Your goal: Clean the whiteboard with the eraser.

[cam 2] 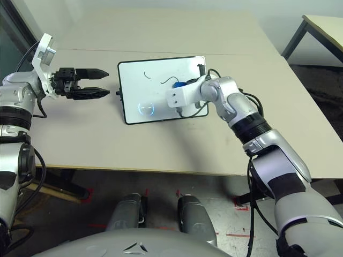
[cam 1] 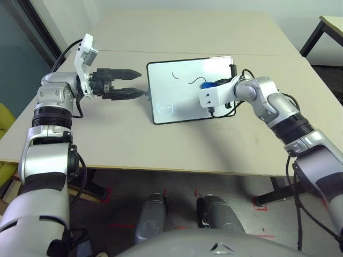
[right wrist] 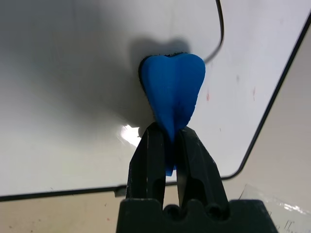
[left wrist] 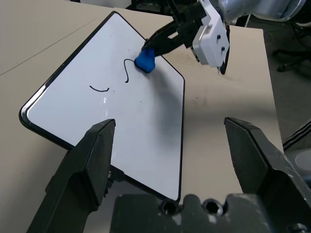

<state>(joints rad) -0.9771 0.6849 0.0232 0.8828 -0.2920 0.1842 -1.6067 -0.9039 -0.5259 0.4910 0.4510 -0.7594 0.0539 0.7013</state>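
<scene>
The whiteboard stands tilted on the table's middle, with a short black dash and a curved black squiggle on it. My right gripper is shut on the blue eraser, whose end presses on the board right beside the curved squiggle, near the board's right half. My left gripper hovers just off the board's left edge, open, with nothing between its fingers.
The beige table has bare room in front of the board and behind it. Its front edge runs close to my body. A second table stands at the far right, beyond a gap of floor.
</scene>
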